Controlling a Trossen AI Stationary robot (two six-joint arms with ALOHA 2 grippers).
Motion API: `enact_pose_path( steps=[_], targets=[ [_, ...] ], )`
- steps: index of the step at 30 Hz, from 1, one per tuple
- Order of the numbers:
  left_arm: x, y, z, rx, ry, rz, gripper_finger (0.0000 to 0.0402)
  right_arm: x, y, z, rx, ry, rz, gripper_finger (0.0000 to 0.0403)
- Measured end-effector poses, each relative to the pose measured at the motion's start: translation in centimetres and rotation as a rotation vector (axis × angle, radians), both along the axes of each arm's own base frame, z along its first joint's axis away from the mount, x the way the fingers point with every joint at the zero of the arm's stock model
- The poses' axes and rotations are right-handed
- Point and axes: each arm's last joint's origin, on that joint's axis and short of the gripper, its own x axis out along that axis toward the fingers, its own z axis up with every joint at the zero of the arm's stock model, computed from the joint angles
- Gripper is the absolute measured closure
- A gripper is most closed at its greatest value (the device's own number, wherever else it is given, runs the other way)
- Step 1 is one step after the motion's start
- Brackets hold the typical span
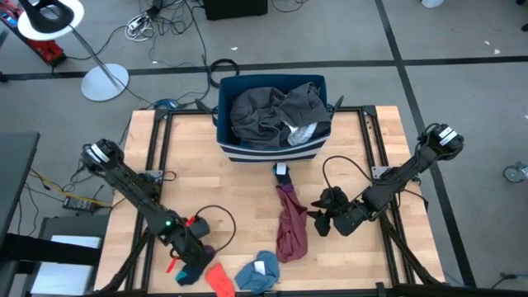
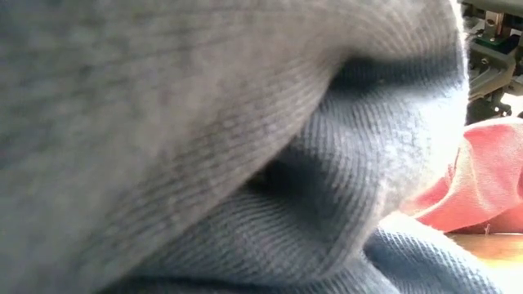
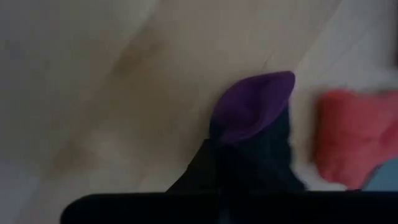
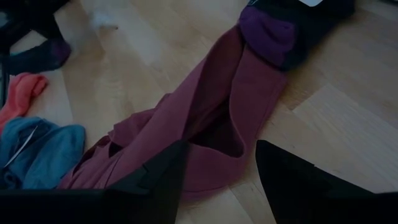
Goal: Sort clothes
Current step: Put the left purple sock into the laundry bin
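Clothes lie along the table's (image 1: 247, 181) near edge: maroon garment (image 1: 290, 227), blue piece (image 1: 257, 273), orange-red sock (image 1: 219, 279). Left gripper (image 1: 191, 271) is down at the near-left, fingers closed on a dark sock with a purple toe (image 3: 255, 109). Right gripper (image 4: 217, 168) hovers over the maroon garment, fingers spread.

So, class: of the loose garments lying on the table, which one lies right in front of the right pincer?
The long maroon garment: it stretches out just ahead of the open right pincer, while the orange-red piece and the blue one lie farther off.
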Motion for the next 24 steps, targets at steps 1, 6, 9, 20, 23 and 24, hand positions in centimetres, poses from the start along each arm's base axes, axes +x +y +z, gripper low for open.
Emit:
enact_pose_path(
  steps=[1,6,9,20,23,24],
  targets=[
    [-0.1,0.3,0.5,0.005,-0.012,0.008,0.0399,0.0,0.0,0.0,0.001,-0.002,0.000,0.0204],
    [-0.4,2.2,2.6,0.035,-0.047,0.031,0.0400,0.0,0.0,0.0,0.003,-0.004,0.000,0.0204],
    [-0.6,3.6,3.9,0.063,-0.084,0.054,0.0401,0.0,0.0,0.0,0.002,-0.005,0.000,0.0204],
    [0.8,8.7,9.9,0.309,-0.189,0.076,0.0401,0.0,0.0,0.0,-0.011,-0.006,0.000,0.0204],
    [2.3,9.9,12.4,0.365,-0.260,0.054,0.0401,0.0,0.0,0.0,-0.013,-0.006,0.001,0.0204],
    [2.7,10.4,13.2,0.385,-0.278,0.045,0.0401,0.1,0.0,0.0,-0.016,-0.005,0.003,0.0204]
  ],
)
